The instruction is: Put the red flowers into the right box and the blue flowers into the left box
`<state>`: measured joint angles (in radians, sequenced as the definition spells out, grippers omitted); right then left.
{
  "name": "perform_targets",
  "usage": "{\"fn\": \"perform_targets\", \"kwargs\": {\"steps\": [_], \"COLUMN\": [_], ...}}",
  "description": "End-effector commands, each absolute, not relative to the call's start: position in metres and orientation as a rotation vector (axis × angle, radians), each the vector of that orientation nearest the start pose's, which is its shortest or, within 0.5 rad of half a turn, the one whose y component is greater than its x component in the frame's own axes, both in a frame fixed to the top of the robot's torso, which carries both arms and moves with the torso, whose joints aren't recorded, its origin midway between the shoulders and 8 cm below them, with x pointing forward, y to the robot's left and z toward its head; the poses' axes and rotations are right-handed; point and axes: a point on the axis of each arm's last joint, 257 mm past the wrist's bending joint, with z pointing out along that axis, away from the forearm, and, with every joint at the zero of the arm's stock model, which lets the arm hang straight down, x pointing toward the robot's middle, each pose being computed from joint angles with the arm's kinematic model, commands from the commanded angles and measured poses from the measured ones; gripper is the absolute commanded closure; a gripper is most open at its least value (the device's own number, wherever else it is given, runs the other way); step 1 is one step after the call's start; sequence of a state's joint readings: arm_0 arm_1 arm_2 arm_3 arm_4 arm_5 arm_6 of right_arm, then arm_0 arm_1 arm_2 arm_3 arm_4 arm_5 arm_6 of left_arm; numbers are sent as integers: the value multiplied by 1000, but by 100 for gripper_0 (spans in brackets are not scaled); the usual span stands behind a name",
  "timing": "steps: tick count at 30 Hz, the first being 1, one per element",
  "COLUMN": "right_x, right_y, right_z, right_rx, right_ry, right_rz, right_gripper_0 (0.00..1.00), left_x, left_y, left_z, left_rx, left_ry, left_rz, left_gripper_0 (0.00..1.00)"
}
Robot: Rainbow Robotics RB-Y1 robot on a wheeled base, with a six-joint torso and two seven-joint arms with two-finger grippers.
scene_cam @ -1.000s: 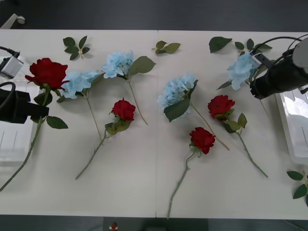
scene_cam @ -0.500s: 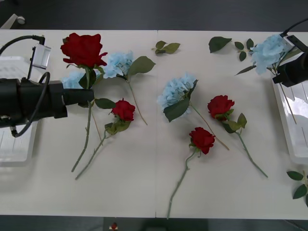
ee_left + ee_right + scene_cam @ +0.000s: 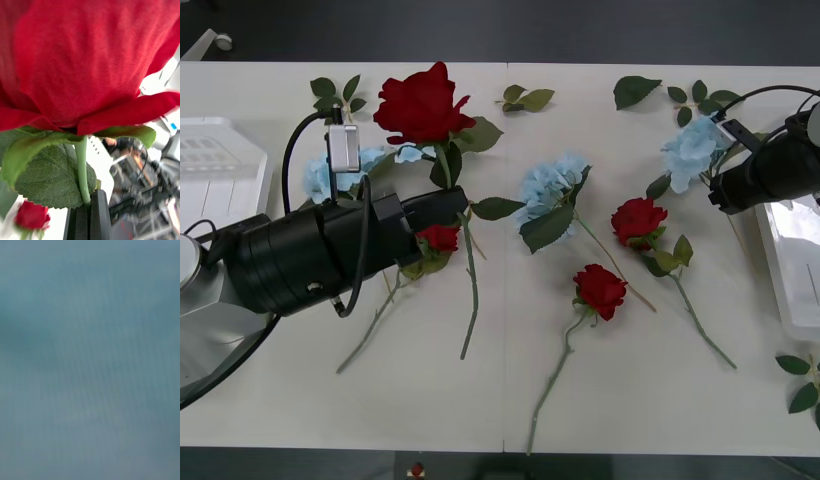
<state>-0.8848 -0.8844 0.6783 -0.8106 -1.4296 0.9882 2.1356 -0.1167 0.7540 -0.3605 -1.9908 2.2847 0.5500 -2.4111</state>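
A big red rose (image 3: 86, 56) looms close, its green stem (image 3: 82, 165) running down between the black fingers (image 3: 99, 217) of the left gripper (image 3: 89, 219), which pinch it; a leaf (image 3: 52, 176) spreads behind, and a second red rose (image 3: 32, 215) lies beyond

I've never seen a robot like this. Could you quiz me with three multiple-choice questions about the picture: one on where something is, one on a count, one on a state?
1. Where is the left pincer?
A. Over the table's middle left
B. Over the left box
C. Off the table

2. How many red roses lie on the table?
A. One
B. Three
C. Five

3. How is the left pincer?
A. Wide open
B. Shut on a rose stem
C. Shut on a blue flower

Answers: 1 A, its arm reaches out over the flowers, with the left box behind it. 2 B, three lie flat; a fourth is held up. 3 B, its fingers pinch the held rose by its stem.
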Motion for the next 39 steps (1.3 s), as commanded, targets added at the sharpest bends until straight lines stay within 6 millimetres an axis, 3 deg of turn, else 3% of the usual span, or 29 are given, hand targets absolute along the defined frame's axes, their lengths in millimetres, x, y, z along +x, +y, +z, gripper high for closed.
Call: {"fn": "perform_targets", "kwargs": {"steps": [1, 4, 10, 12, 17, 24, 29, 32, 35, 39], "right_x": [591, 591, 588, 585, 581, 566, 543, 516, 492, 449], "right_y": [-361, -362, -367, -369, -379, -380, -349, -315, -291, -259], "right_z": [-251, -251, -254, -254, -240, -188, -134, -110, -100, -107], "right_rx": [-634, -639, -667, -679, -730, -783, -768, -778, -748, -719], "right_ry": [2491, 2492, 2505, 2510, 2476, 2349, 2149, 2016, 1943, 1875], "right_rz": [104, 96, 74, 72, 101, 301, 625, 852, 1028, 1220], "right_gripper_0": [94, 71, 11, 0, 0, 0, 0, 0, 0, 0], "left_x": [386, 393, 407, 410, 415, 421, 425, 426, 425, 425], "left_y": [14, 2, -10, -12, -16, -19, -23, -25, -27, -29], "left_z": [-46, -43, -32, -30, -27, -19, -16, -14, -13, -11], "left_rx": [450, 419, 309, 296, 295, 265, 252, 247, 247, 245], "left_ry": [1480, 1462, 1426, 1419, 1404, 1379, 1368, 1361, 1357, 1352], "left_rz": [-1417, -1406, -1413, -1414, -1410, -1407, -1413, -1420, -1425, -1430], "left_gripper_0": [100, 100, 100, 100, 100, 100, 100, 100, 100, 100]}}
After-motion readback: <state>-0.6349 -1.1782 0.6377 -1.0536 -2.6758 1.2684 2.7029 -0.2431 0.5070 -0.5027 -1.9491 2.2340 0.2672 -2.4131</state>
